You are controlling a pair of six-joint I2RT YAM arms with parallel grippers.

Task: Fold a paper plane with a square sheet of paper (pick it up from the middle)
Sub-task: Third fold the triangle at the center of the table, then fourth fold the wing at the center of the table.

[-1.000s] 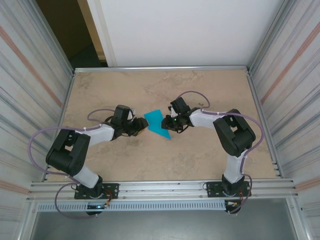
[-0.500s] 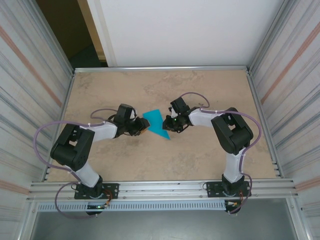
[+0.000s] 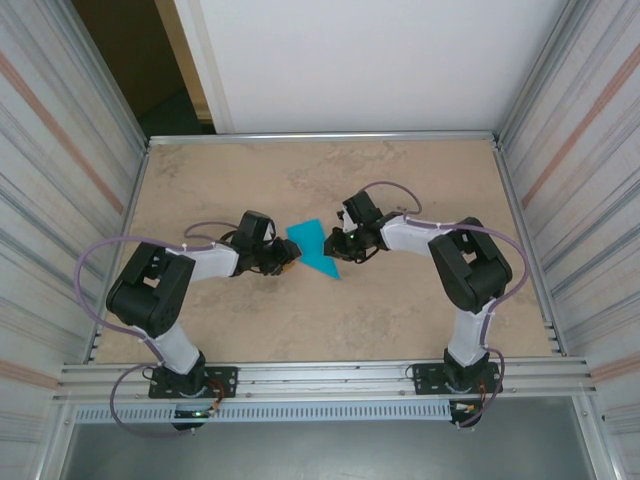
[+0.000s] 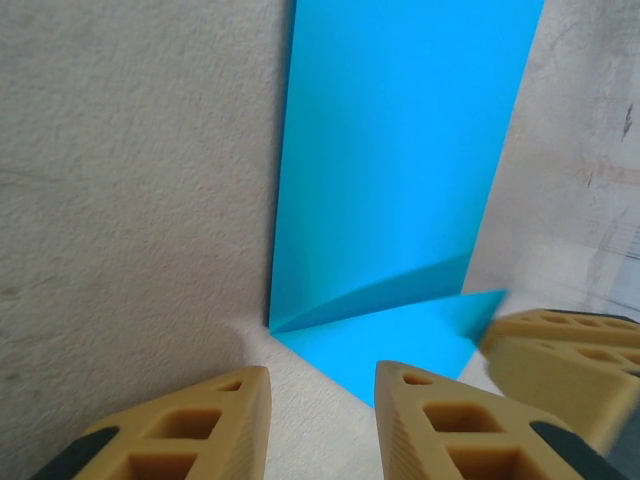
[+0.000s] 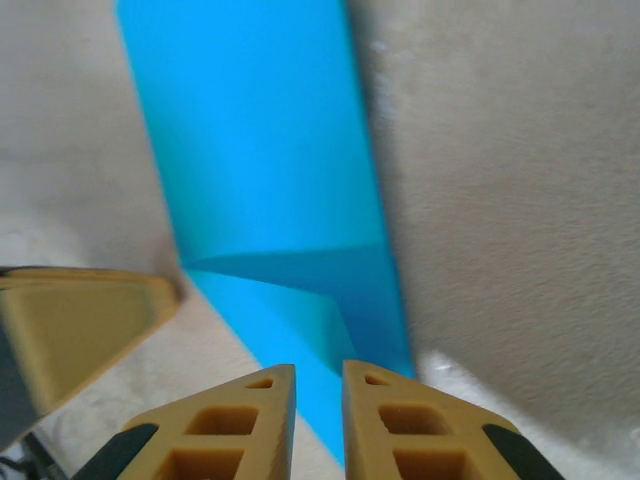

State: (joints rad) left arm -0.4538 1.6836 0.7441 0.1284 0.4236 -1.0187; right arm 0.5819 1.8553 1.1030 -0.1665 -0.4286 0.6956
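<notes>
Looking at a thin teal-blue sheet of paper [image 3: 313, 247], creased down into a narrow strip with a small triangular flap turned over at one end. Lying flat on the beige marbled bench [image 3: 400, 320], pretty much dead centre, right between the two arms.

Left end effector [image 3: 289, 263] sitting low over the bench, just left of the paper. From the left wrist: tan fingers [image 4: 170, 430] clearly spread, so released, with bare bench in the gap and nothing held. Flap corner of the paper running right up to the right-hand finger; can't tell if actually touching. Also a tan finger [image 4: 565, 345] of the other arm at the right of that view, just beside the flap.

Right end effector [image 3: 337, 245] tucked up against the paper's right edge. From the right wrist: fingers [image 5: 430, 430] nearly together with only a slim slit left, and a sliver of teal in that slit. Looks loose rather than clamped, so not grasping the paper. No telling whether grazing it, though.
</notes>
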